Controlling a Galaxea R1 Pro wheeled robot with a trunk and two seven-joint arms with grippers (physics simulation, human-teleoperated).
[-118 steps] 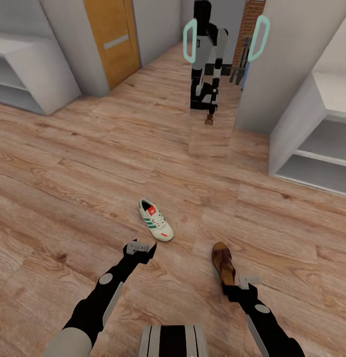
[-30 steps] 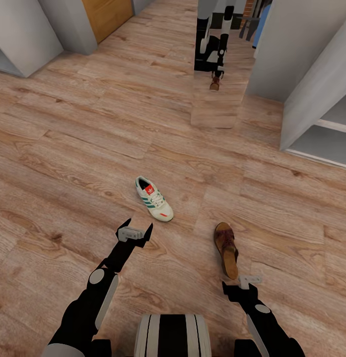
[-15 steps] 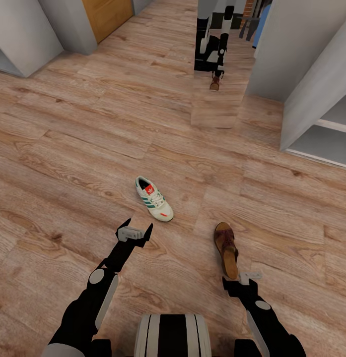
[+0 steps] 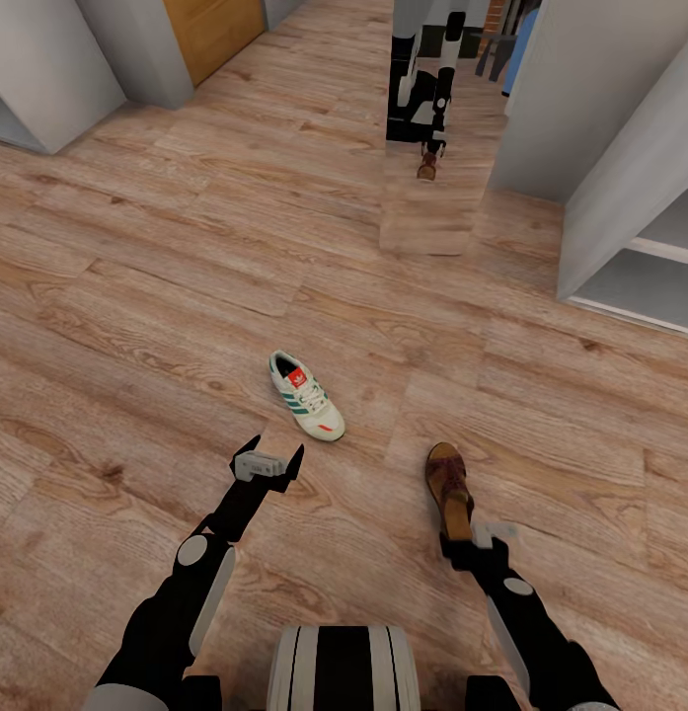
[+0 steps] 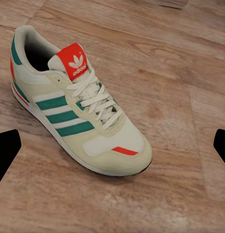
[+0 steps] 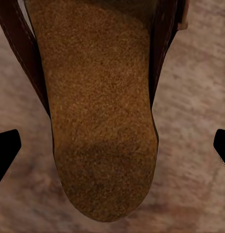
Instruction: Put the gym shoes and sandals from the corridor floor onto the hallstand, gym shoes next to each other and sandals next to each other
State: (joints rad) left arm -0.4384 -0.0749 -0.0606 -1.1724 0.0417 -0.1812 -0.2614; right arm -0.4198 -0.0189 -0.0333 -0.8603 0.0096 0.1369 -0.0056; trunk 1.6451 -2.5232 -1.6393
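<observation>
One cream-white gym shoe (image 4: 306, 408) with green stripes lies on the wood-plank corridor floor (image 4: 186, 296), toe toward me and to the right. My left gripper (image 4: 269, 461) hovers open just short of its toe; in the left wrist view the shoe (image 5: 76, 107) lies ahead of the spread fingertips (image 5: 6, 150). A brown sandal (image 4: 449, 491) lies to the right. My right gripper (image 4: 472, 543) is open over its heel end, and the tan sole (image 6: 93, 107) sits between the fingertips (image 6: 221, 145). The other shoe and sandal are out of view.
A pale open shelf unit (image 4: 640, 267) stands at the right; I cannot tell whether it is the hallstand. A mirror (image 4: 422, 89) ahead reflects the robot. A wooden door (image 4: 210, 30) and grey wall corner (image 4: 136, 49) are at the far left.
My right gripper has moved forward and now sits over the sandal's heel end. The left arm, the gym shoe and the sandal have stayed put.
</observation>
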